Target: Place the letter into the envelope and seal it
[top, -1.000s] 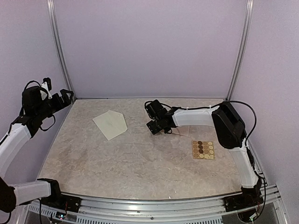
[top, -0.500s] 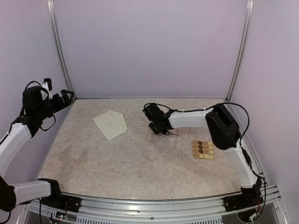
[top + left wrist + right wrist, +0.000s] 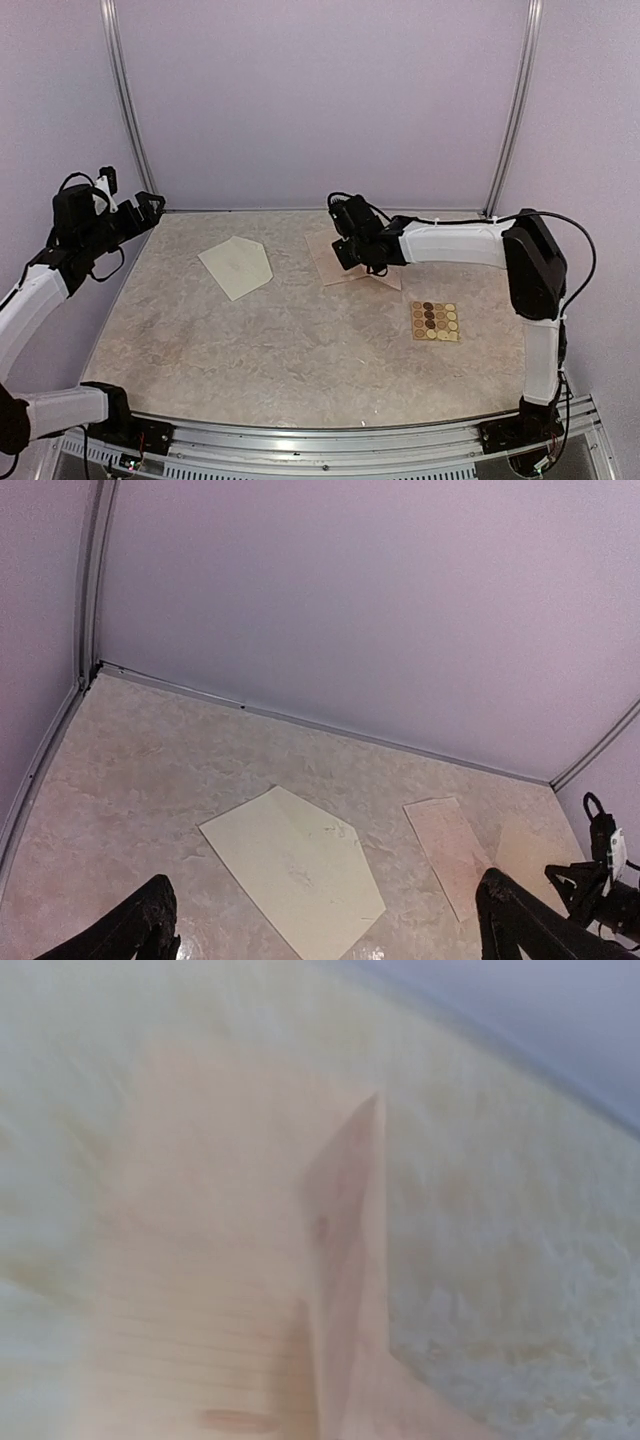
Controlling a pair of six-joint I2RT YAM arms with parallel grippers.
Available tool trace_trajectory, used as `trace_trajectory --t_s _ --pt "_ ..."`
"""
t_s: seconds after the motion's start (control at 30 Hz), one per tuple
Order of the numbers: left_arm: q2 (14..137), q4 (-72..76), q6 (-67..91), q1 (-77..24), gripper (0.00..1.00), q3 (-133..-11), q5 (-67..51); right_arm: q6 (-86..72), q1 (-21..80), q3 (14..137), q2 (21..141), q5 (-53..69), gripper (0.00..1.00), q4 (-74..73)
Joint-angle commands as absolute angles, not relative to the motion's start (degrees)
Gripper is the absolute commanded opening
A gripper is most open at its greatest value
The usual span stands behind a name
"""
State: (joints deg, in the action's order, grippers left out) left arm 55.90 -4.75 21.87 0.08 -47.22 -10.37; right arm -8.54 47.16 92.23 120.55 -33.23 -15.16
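Left hand [image 3: 138, 208] wide open, empty, up by the wall. Envelope [image 3: 237, 266] flat on desk [image 3: 300, 350], flap out, between both hands, well left of right hand [image 3: 348, 257]. Right hand clamped on letter [image 3: 322, 262] edge, sheet buckled at the pinch. Risks: crease or tear if dragged; thin grip slipping mid-carry; unheld envelope sliding on insertion.

Cream envelope [image 3: 237, 267], flat, pointed flap spread open, left of centre. Pinkish lined sheet [image 3: 322, 262] to its right, apart, flat; a separate sheet raised in right hand.
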Motion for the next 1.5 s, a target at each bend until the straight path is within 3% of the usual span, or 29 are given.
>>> trace_trajectory --t_s 0.0,0.27,0.57,0.93,1.17,1.47 --pt "52.43 -1.59 29.32 -9.18 0.99 -43.69 -8.84 -15.56 47.68 81.17 102.40 -16.93 0.00 -3.41" --pt "47.67 11.80 47.21 -36.26 0.99 -36.66 2.07 -21.87 48.97 60.17 82.66 4.85 0.00 17.34" --pt "51.46 24.24 57.84 -59.30 0.99 -32.97 10.10 -23.17 54.17 52.40 75.03 9.43 0.00 32.14" --pt "56.71 32.76 59.24 -63.01 0.98 -35.18 7.64 -25.70 57.94 51.67 73.43 12.30 0.00 40.32" --pt "59.24 37.64 58.20 -62.97 0.84 -36.43 5.39 -27.82 59.14 52.62 73.51 15.23 0.00 42.41" --pt "62.70 39.37 54.80 -63.02 0.80 -41.42 3.02 -31.47 60.02 52.95 74.14 19.46 0.00 45.09"
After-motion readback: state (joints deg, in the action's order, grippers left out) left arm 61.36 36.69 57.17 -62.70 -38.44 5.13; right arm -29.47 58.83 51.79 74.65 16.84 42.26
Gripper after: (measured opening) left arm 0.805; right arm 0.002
